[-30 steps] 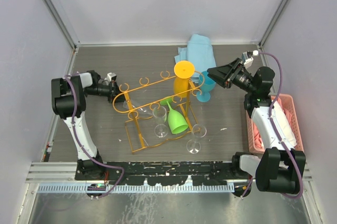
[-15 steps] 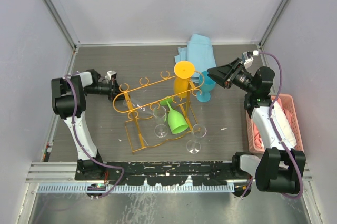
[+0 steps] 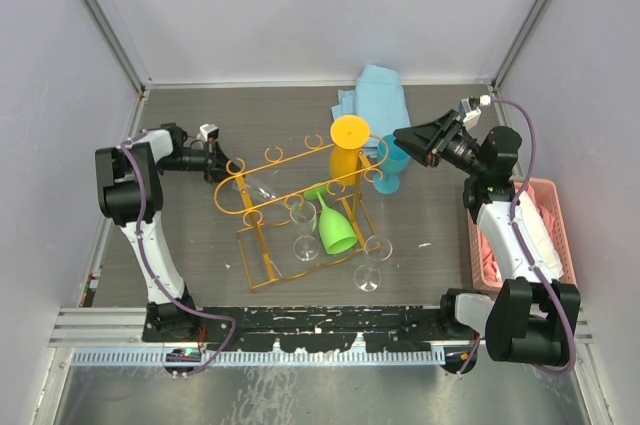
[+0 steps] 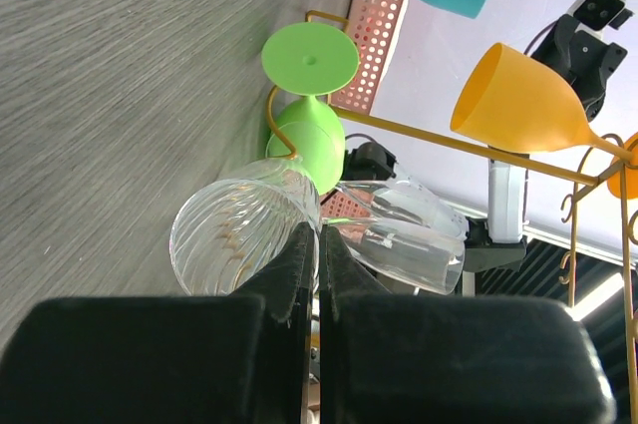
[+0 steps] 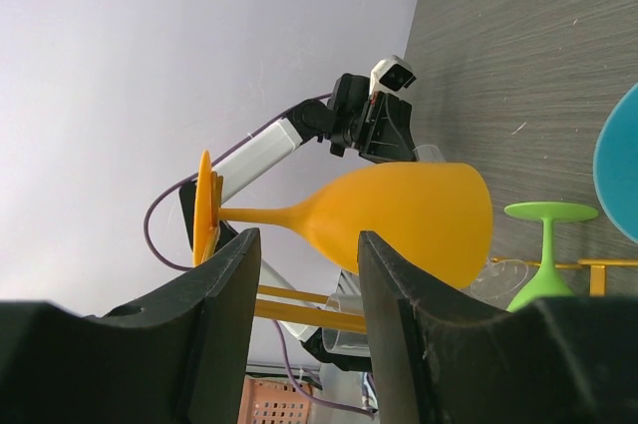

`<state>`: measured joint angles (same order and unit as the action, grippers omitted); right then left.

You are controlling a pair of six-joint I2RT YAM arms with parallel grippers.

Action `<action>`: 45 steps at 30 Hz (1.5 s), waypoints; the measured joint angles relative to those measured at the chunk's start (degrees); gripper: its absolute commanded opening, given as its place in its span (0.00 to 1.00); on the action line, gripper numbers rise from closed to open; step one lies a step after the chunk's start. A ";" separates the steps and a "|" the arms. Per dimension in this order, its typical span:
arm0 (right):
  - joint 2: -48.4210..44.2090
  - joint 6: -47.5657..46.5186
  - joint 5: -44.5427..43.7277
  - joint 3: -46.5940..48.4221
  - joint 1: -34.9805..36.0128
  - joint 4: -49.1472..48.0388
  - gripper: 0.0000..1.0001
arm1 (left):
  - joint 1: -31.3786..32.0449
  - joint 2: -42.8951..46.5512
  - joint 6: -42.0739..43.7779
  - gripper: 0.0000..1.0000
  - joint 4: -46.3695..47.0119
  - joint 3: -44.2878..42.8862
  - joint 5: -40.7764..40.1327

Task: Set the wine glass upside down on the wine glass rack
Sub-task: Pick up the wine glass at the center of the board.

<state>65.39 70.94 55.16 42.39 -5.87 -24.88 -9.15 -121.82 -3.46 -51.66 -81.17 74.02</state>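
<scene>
Over at the left end of the wine glass rack (image 3: 300,190), the left gripper (image 3: 222,167) is pinched fully closed on a glass stem. A clear ribbed wine glass (image 4: 244,239) is held in its tips, bowl toward the table (image 4: 100,95). Right gripper (image 3: 402,135) hangs about half open and empty, next to the orange glass (image 3: 348,145) that's upside down on the rack's far right end.

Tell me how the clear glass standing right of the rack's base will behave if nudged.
The clear glass stands on a thin stem and small foot, so a rim-high push would likely tip it. Once down, its round bowl would probably roll.
</scene>
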 measured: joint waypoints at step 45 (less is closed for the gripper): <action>0.59 -3.45 -1.09 0.57 0.00 7.39 0.50 | -4.04 -0.42 -60.39 0.00 61.86 -1.05 -3.02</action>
<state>65.98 67.48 54.06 42.96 -5.87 -17.50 -13.19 -122.23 -63.86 10.20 -82.21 71.00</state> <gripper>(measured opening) 0.496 0.008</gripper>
